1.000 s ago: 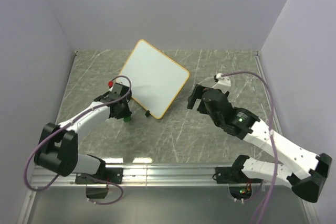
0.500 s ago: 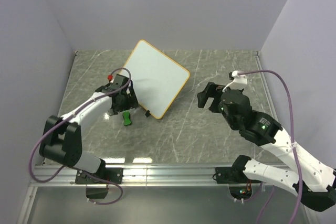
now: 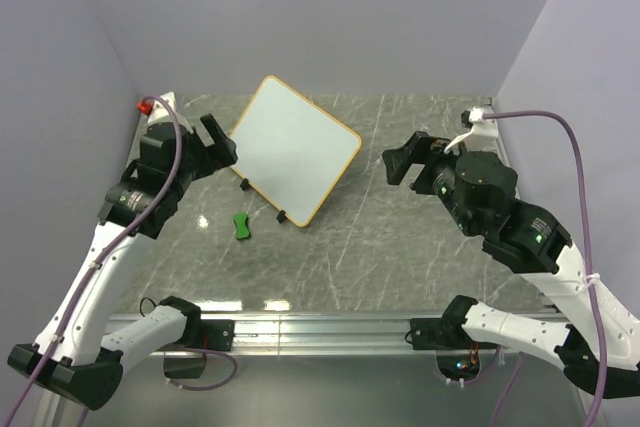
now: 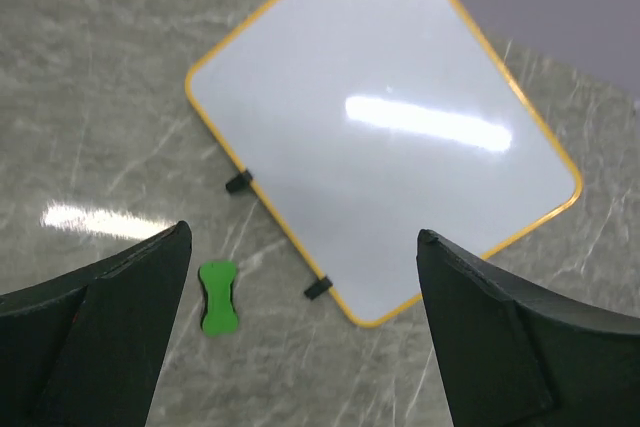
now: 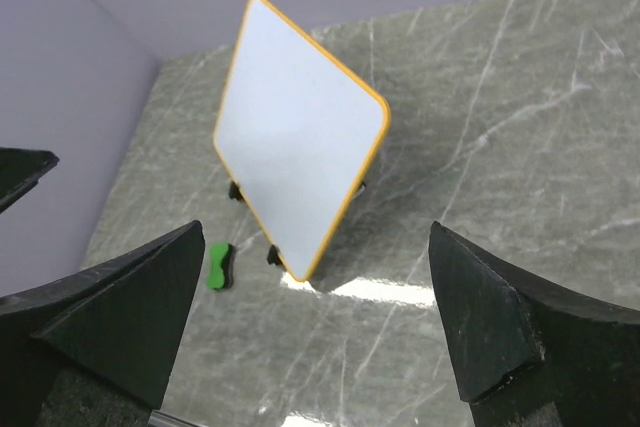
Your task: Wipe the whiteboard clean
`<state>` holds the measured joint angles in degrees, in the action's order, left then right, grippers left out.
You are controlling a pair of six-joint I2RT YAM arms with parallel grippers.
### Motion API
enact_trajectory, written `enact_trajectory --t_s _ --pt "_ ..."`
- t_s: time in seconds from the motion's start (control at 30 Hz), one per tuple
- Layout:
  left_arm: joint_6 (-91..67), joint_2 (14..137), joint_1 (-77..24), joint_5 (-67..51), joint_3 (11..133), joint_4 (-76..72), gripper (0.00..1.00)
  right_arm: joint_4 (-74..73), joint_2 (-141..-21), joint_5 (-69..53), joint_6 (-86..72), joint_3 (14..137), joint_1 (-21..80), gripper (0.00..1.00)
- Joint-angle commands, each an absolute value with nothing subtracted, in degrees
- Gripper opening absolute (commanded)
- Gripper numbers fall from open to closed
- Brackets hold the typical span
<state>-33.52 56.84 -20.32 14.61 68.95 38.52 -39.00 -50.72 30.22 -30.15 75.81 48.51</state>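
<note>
Whiteboard (image 3: 295, 152): standing propped on the marbled table (image 3: 400, 247), toward the far edge and left of the middle, turned cornerwise and leaning back, showing a clean white face with no marks in any view, only lamp glare.

Left gripper (image 3: 205, 145): hanging raised near the far-left corner, just left of the board, gaping wide and carrying nothing, looking down on board and eraser together.

Right gripper (image 3: 402, 159): hanging raised toward the right edge, well apart from the board, likewise spread and empty.

Green eraser (image 3: 241, 226): lying flat and loose toward the near edge from the board, near the left black foot (image 3: 244, 185), touching neither board nor fingers.

Judging from all that: seeming past the wiping and into the closing step. Probably calling next for little more than easing both arms toward the near edge without brushing the orange frame. Failing a truly clean face, needing a fresh pinch from above across the eraser's narrow waist.
</note>
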Motion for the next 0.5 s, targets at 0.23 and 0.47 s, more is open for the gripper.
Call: enact_trajectory --t_s 0.23,0.47 --pt "-30.59 57.92 -20.13 19.16 72.16 36.48 1.00 -33.23 -46.85 28.57 -24.96 79.11 48.78 1.00" --pt "-29.97 59.24 -20.13 17.75 73.12 35.78 0.99 -35.50 -47.81 29.79 -26.36 79.36 48.78 1.00"
